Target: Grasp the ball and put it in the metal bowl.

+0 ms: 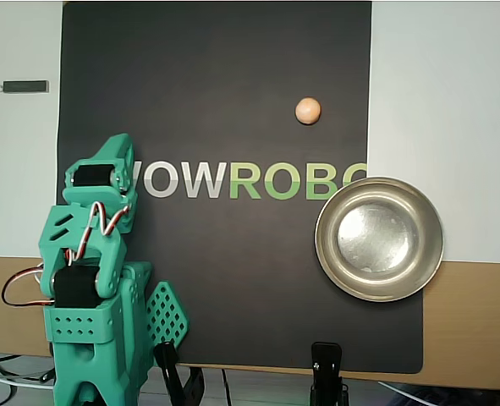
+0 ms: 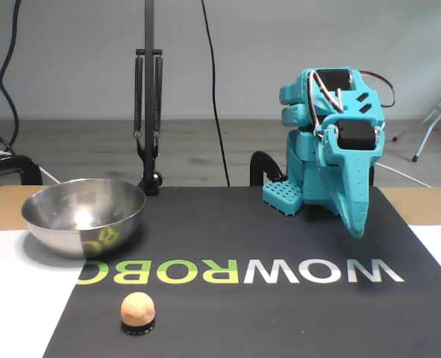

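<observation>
The peach-orange ball (image 1: 308,111) rests on the black mat beyond the lettering; in the fixed view the ball (image 2: 138,308) sits on a small dark ring near the front left. The metal bowl (image 1: 324,245) lies at the mat's right edge with nothing inside; in the fixed view the bowl (image 2: 83,228) is at the left. The teal arm is folded over its base, far from both. Its gripper (image 1: 119,147) points down at the mat; in the fixed view the gripper (image 2: 358,227) tapers to a closed tip holding nothing.
A black mat (image 1: 216,76) with WOWROBO lettering covers the white and wood table. A small dark stick (image 1: 25,86) lies on the white surface at upper left. A black clamp (image 1: 326,372) grips the near edge. A camera stand pole (image 2: 148,112) rises behind the bowl.
</observation>
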Controlling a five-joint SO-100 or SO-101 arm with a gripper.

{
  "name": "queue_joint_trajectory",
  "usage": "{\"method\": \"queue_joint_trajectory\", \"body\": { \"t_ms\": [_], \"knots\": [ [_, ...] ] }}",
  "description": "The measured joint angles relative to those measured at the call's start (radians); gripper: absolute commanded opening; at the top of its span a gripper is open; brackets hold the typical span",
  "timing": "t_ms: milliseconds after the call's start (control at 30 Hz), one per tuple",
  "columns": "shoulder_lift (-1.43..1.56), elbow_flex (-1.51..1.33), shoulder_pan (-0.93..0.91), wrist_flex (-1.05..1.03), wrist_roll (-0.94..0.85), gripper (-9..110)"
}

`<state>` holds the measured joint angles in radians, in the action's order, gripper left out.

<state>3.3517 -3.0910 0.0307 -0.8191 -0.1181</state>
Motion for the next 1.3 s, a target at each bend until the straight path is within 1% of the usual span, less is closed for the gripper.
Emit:
{"method": "queue_joint_trajectory", "body": {
  "t_ms": [367,500,633,767,1033,1300],
  "knots": [
    [0.0,0.005,0.0,-0.023,0.0,0],
    [0.0,0.051,0.0,-0.092,0.0,0],
    [-0.028,0.183,0.0,-0.186,0.0,0],
    [-0.199,0.379,0.0,-0.293,0.0,0],
    [-0.635,0.864,-0.071,-0.543,0.0,0],
    [-1.034,1.281,-0.133,-0.723,0.0,0]
  ]
}}
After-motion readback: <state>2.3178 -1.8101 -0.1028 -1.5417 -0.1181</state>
